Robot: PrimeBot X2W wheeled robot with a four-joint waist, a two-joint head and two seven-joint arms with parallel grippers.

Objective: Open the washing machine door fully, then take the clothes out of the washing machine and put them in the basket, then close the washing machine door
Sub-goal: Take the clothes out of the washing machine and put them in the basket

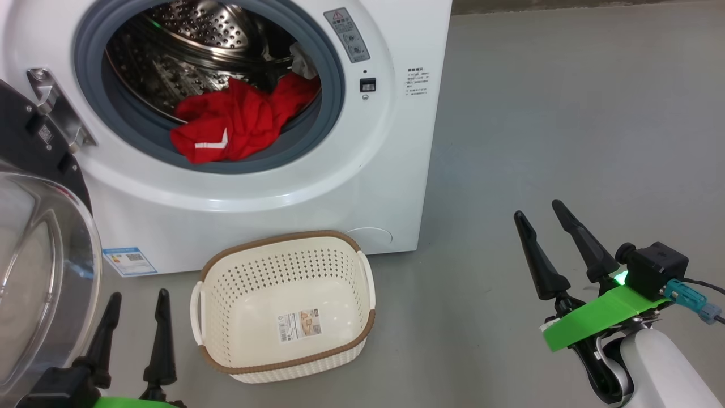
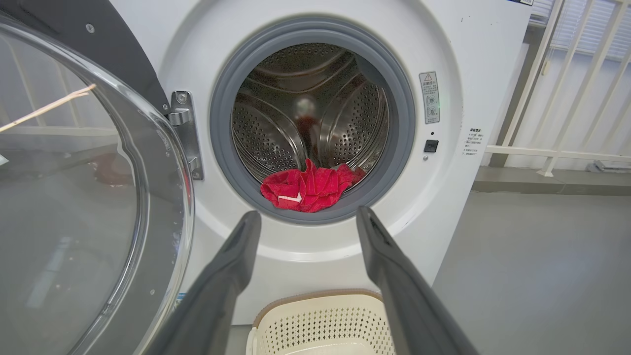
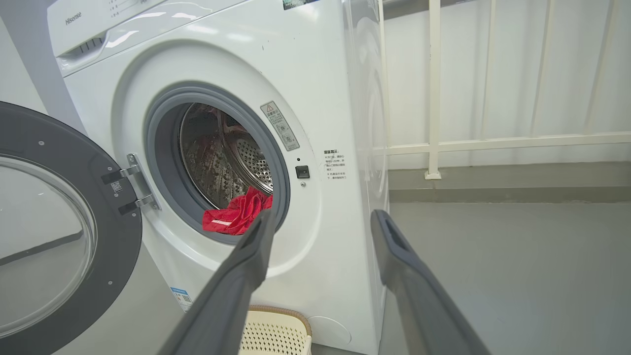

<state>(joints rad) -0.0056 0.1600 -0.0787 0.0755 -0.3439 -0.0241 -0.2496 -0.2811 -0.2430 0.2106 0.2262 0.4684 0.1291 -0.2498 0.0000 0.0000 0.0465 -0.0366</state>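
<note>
In the head view the washing machine [image 1: 362,170] takes up the upper left of the frame. It is a glossy white box with a grey rubber ring [image 1: 334,113] round a perforated steel drum [image 1: 192,28]. The washing machine door [image 1: 34,255] stands swung out at the left edge, showing its bulging clear glass. The clothes [image 1: 238,122], a crumpled red heap with a white stripe, lie low in the opening and spill onto the ring. The basket [image 1: 283,238] sits on the grey floor at lower centre, just in front of the machine. It is empty cream plastic, perforated, with a brown woven-look rim. The left gripper [image 1: 140,294] is at lower left and the right gripper [image 1: 538,209] at lower right. Both have their jaws spread and hold nothing.

In the left wrist view the left gripper [image 2: 308,212] points almost straight at the clothes [image 2: 308,190], centre frame. The door glass [image 2: 74,197] fills the left side and the basket [image 2: 320,315] is at the bottom edge.

In the right wrist view the right gripper [image 3: 323,214] looks at the machine at an angle. The clothes [image 3: 234,217] show left of centre and the door's black rim [image 3: 113,236] is at far left.

The door looks fully open, so taking the clothes out seems to be the step in hand. The left arm appears better lined up for it. The fabric is soft and will bunch, so it would be best to pinch a thick fold near the front lip. The clothes should then be lifted clear of the rubber ring before being drawn back, so nothing drags or snags, and lowered into the basket below.
</note>
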